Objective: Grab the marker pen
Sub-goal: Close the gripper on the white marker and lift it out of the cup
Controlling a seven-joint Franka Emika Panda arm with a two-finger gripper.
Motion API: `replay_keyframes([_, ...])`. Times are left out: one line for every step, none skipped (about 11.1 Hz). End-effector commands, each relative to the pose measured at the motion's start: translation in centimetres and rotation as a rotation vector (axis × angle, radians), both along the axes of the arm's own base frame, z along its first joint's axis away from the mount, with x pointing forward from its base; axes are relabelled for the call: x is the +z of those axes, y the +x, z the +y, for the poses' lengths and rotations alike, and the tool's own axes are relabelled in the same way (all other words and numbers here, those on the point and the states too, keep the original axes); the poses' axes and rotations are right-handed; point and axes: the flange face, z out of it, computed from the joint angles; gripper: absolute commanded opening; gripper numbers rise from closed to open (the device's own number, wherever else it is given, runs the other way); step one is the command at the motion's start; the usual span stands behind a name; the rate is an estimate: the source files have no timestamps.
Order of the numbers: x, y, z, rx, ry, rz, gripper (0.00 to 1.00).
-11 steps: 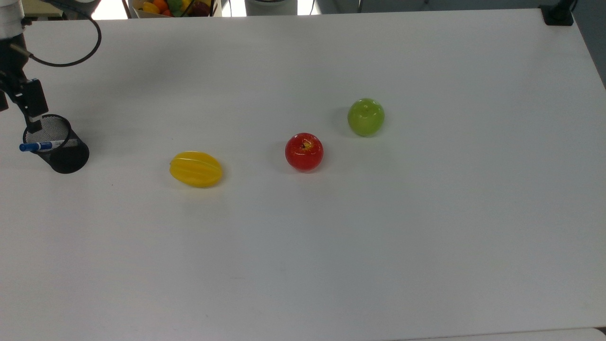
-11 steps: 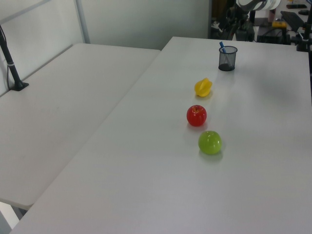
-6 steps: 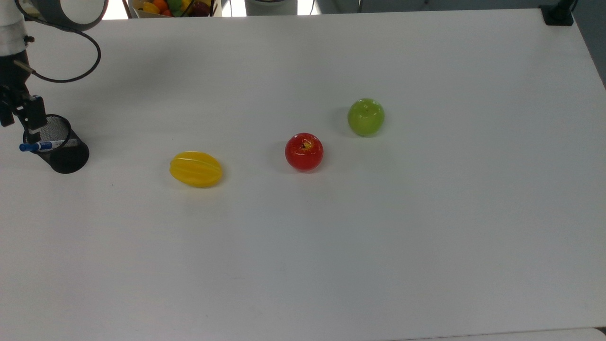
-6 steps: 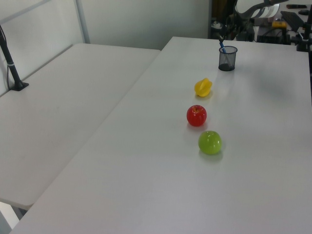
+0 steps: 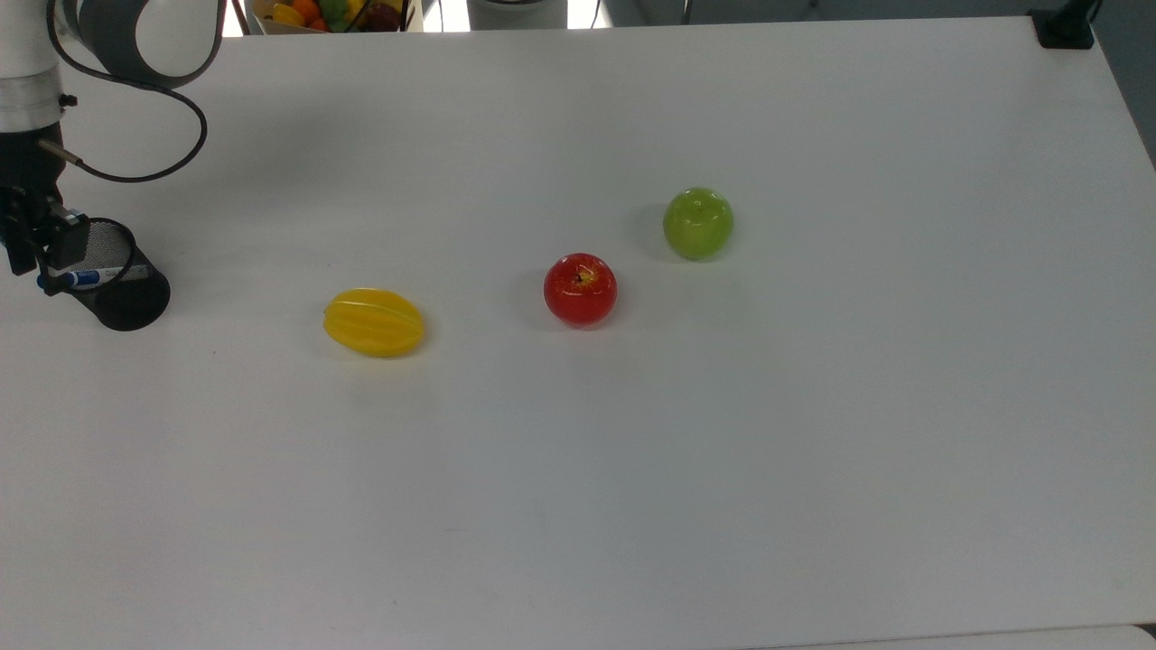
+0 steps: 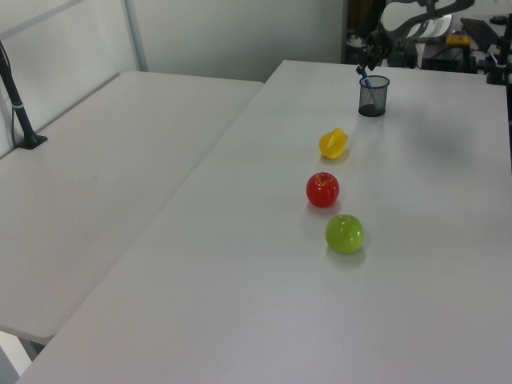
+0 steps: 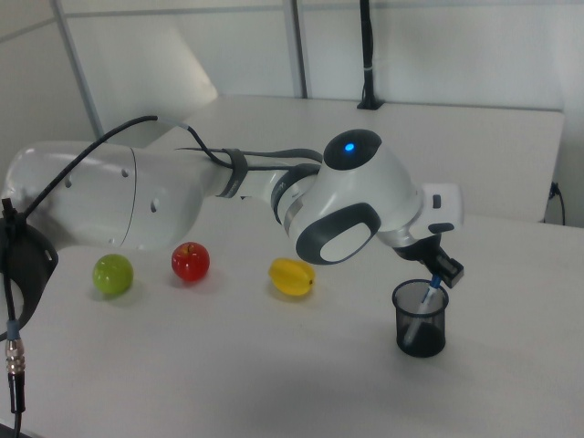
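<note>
A slim marker (image 5: 83,278) with a white barrel and a blue cap is seen leaning in a black wire-mesh cup (image 5: 122,287), a round, see-through holder standing upright near the top view's left edge. The capped end sticks out over the cup's rim toward the top view's left; in the right view the marker (image 7: 429,296) slants up out of the cup (image 7: 421,318) to the right view's upper right.

The gripper (image 5: 36,264) is placed at the marker's capped end, just above the rim. In the top view two dark, blocky fingers (image 5: 69,242) are seen on either side of the blue cap, set apart with the cap between them; whether the pads touch it cannot be told. In the right view the gripper (image 7: 442,274) is met by the marker's top, and the smooth, rounded white-and-grey arm is stretched across the table behind it. A black cable is looped from the arm in the top view.

On the matt white table (image 5: 813,451) three glossy fruits are laid in a loose row, well apart from the cup. A yellow, ridged, oval starfruit (image 5: 374,321) lies nearest the cup, a shiny red apple (image 5: 580,289) comes next, and a smooth green apple (image 5: 698,222) lies farthest. In the left view the same row is seen end-on, with the green apple (image 6: 345,234) nearest, then the red apple (image 6: 322,190), the starfruit (image 6: 334,143) and the cup (image 6: 373,95) at the far end.
</note>
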Motion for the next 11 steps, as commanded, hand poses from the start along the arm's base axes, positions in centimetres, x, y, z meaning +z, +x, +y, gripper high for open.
replay_keyframes([-0.2,0.9,0.7,0.023,-0.023,-0.032,0.36])
replay_keyframes([-0.3,0.9,0.7,0.023,-0.024,-0.030,0.33])
replay_keyframes([-0.4,0.8,0.7,0.024,-0.024,-0.028,0.28])
replay_keyframes([-0.3,0.9,0.8,0.025,-0.023,-0.030,0.17])
replay_keyframes([-0.3,0.9,0.8,0.027,-0.025,-0.030,0.05])
replay_keyframes([-0.3,0.8,0.8,0.027,-0.024,-0.030,0.02])
replay_keyframes([-0.3,0.9,0.9,0.028,-0.024,-0.030,0.00])
replay_keyframes([-0.2,0.8,0.8,0.027,-0.025,-0.031,0.00])
replay_keyframes([0.2,0.8,0.9,0.028,-0.025,-0.036,0.00])
replay_keyframes([0.9,0.8,0.8,0.027,-0.029,-0.046,0.00])
replay_keyframes([2.2,0.6,0.9,0.034,-0.038,-0.062,0.00])
